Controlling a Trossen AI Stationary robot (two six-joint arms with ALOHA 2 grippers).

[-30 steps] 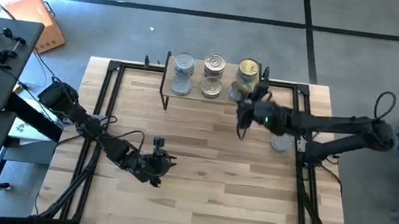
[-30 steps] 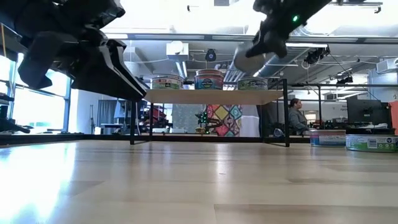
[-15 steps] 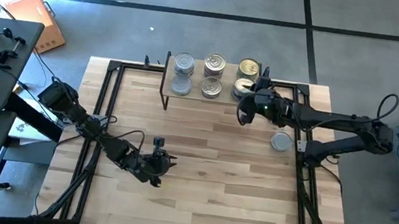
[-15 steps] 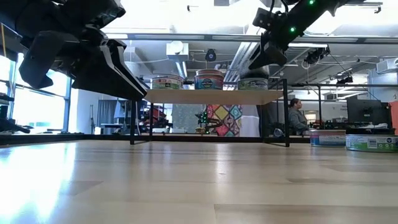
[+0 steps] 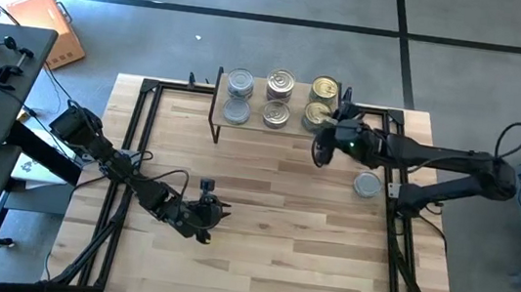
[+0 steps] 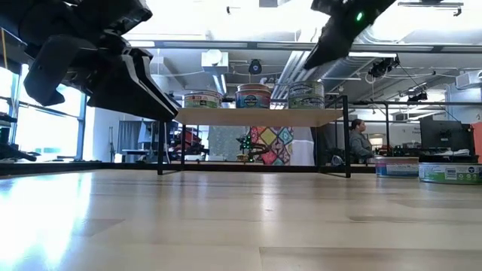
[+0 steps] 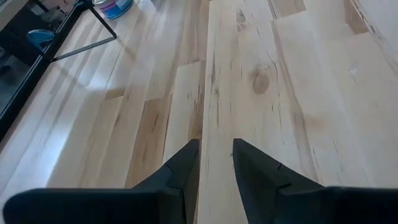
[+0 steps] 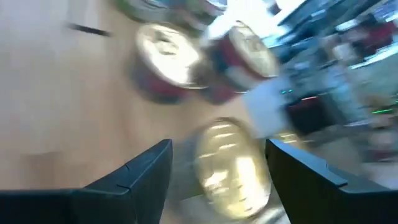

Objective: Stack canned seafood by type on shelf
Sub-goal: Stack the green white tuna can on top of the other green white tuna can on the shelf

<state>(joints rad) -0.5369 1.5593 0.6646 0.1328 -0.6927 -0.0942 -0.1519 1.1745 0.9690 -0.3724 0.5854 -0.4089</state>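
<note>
**Gold tin set down on shelf as right arm lets go**

A butcher-block tabletop [image 5: 262, 215] ringed by a black frame fills an open lab, with desks and screens in the room behind. At its far edge stands the shelf [image 5: 272, 128], a low wood board on thin wire legs, carrying six tins in three pairs: plain silver on the left [image 5: 239, 85], pull-ring tops in the middle [image 5: 280, 82], gold tops on the right [image 5: 324, 88]. The right gripper [image 5: 325, 139] hovers just beside the nearer gold tin [image 8: 231, 163], fingers spread wide on either side of it and apparently no longer touching, though the wrist view is too smeared to be certain. Two more tins wait on the table near the right arm. The left gripper [image 7: 214, 168] hangs idle over bare wood, its fingers a narrow gap apart, holding nothing.

The risk lies in the retreat: a finger that clips the gold tin while backing away could shove it off the shelf's edge or into its neighbours.
</note>
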